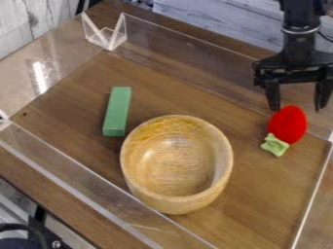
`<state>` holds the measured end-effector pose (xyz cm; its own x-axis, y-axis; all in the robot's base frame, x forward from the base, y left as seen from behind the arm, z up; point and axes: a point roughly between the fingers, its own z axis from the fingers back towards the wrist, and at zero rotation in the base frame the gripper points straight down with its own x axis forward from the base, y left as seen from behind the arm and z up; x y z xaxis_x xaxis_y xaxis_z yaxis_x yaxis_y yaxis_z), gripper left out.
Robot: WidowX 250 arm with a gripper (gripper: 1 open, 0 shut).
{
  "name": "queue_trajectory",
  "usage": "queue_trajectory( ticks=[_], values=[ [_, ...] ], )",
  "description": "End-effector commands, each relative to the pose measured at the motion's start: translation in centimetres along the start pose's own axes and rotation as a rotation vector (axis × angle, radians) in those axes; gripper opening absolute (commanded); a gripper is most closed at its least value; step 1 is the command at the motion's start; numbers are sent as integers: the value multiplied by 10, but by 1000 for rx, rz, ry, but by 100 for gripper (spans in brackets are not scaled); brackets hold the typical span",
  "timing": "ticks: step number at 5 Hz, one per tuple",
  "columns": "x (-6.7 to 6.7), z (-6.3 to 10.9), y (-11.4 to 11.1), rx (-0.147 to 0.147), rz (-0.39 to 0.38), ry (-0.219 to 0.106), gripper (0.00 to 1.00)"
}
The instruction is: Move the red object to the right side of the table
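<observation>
My gripper (294,99) hangs jaws apart at the red object's (287,123) twelve o'clock; I judge it delivered.

Black arm entering from the upper right edge of the view, dropping nearly straight down. Gripper (295,94) pointed steeply downward, jaws spread wide, nothing between them. Two dark fingers (274,95) splayed out from a broad crossbar at the wrist, tips hanging just above the surface. Both fingertips free, touching nothing. Upper part of the arm cut off by the frame.
</observation>
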<state>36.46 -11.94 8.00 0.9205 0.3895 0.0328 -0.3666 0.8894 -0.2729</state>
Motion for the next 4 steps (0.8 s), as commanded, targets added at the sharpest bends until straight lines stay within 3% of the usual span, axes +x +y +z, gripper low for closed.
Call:
queue_trajectory(
  ticks=[1, 2, 4],
  values=[
    [7, 38, -5, -42, -36, -67, 100],
    [9, 45, -2, -46, -47, -67, 100],
    [19, 40, 1, -50, -18, -82, 100]
  ],
)
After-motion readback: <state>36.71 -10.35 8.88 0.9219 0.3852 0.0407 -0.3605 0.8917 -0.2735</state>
